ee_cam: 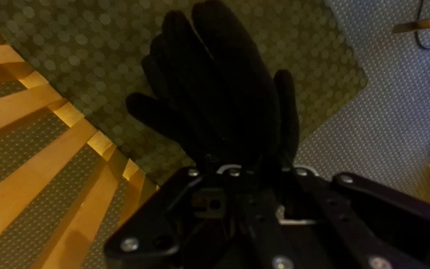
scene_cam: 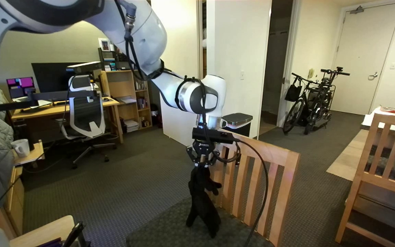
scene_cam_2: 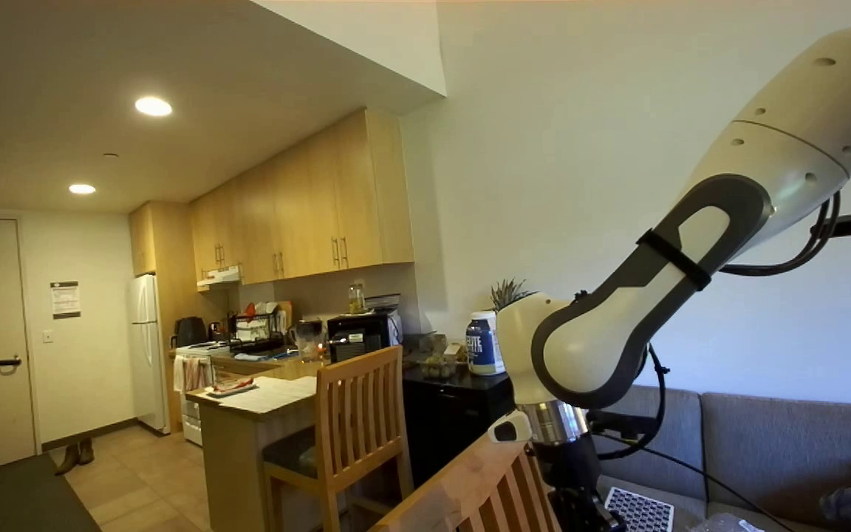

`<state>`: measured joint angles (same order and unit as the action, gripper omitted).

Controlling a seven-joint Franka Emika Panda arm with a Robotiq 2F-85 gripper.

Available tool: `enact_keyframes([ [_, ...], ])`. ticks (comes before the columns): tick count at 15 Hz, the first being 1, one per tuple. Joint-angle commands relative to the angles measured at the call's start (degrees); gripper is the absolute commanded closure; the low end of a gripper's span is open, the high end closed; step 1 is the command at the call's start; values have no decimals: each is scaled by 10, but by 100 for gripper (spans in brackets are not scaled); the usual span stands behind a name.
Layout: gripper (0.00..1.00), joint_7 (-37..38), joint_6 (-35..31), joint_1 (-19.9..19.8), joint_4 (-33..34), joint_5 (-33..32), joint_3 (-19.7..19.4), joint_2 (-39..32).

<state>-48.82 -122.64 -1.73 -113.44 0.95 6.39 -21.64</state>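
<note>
My gripper (scene_cam: 202, 163) is shut on black gloves (scene_cam: 202, 202), which look like a pair. They hang down from its fingertips, fingers lowest, above the dark patterned seat (scene_cam: 163, 226) of a wooden chair. I cannot tell whether the lowest glove fingers touch the seat. The slatted chair back (scene_cam: 276, 154) stands close beside the gripper. In the wrist view the gripper (ee_cam: 259, 170) pinches the cuff end of the gloves (ee_cam: 218, 93), and the seat (ee_cam: 88, 56) lies beyond them. The gripper (scene_cam_2: 580, 506) is partly cut off in an exterior view, and the gloves are out of view there.
The chair's slats (ee_cam: 24, 160) stand at the left of the wrist view. A black cable (scene_cam: 266, 178) hangs past the chair back. Another wooden chair (scene_cam: 389, 178) stands by a counter. A white mug (scene_cam: 21, 147), a desk chair (scene_cam: 87, 109) and bicycles (scene_cam: 309, 103) stand farther off.
</note>
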Motion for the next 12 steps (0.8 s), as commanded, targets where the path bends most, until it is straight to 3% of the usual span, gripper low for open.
enact_keyframes([
  [1, 96, 15, -1, -19, -30, 34, -7, 36],
  [12, 96, 94, -9, -37, -42, 112, -22, 44],
])
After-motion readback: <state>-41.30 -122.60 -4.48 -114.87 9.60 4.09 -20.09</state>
